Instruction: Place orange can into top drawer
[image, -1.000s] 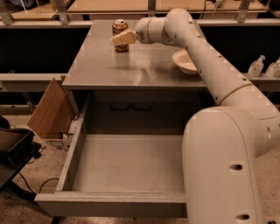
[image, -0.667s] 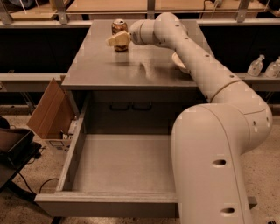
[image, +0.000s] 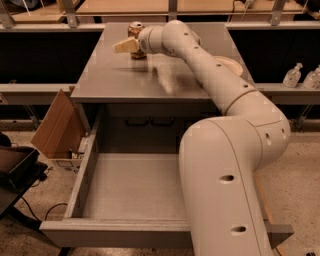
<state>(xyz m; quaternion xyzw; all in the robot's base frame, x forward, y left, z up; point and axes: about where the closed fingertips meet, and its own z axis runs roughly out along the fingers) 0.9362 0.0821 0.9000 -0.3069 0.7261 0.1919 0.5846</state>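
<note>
The orange can (image: 135, 29) stands upright at the back of the grey cabinet top (image: 110, 75), left of centre. My gripper (image: 123, 46) is at the can's front left side, pointing left, low over the cabinet top; it partly covers the can's lower body. I cannot tell whether it touches the can. The top drawer (image: 89, 165) is pulled fully out below the cabinet top, with nothing in it; its front panel (image: 115, 235) is nearest the camera. My arm covers the drawer's right side.
A white bowl (image: 231, 64) sits on the cabinet top at the right, partly hidden by my arm. An open cardboard box (image: 56, 127) leans left of the drawer. Two clear bottles (image: 292, 76) stand on a shelf at the right. A dark object (image: 15, 170) is at the lower left.
My gripper has moved left across the front of the can, and the arm has swung left with it. The can stands where it was.
</note>
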